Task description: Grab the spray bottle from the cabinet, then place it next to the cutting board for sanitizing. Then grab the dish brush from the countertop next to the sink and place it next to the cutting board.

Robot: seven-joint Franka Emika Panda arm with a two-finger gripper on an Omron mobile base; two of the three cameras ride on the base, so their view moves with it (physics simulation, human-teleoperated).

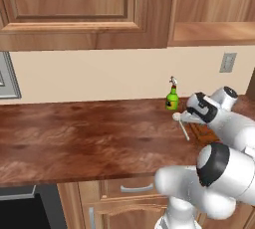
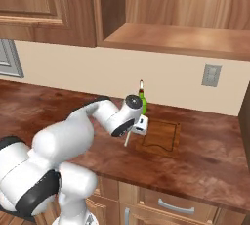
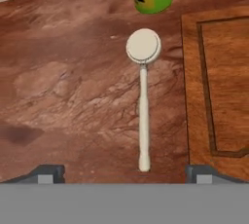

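Note:
The dish brush (image 3: 143,91) lies flat on the countertop (image 1: 89,133), its round white head toward the wall, just left of the cutting board (image 3: 223,82). The green spray bottle (image 1: 172,98) stands upright behind the brush head, at the board's far corner. My gripper (image 3: 125,169) hovers above the brush handle, open, fingertips wide on either side and touching nothing. From the base views, the gripper (image 1: 191,117) is low over the brush (image 1: 183,127), and my arm covers part of the cutting board (image 2: 161,138). The cabinet (image 1: 84,9) hangs above. The sink is out of view.
An open cabinet shelf (image 2: 180,38) juts out over the board. A wall outlet (image 2: 211,75) sits to the right. Drawers with silver handles (image 1: 134,188) run under the countertop. A grey frame (image 1: 7,76) is at the far left wall.

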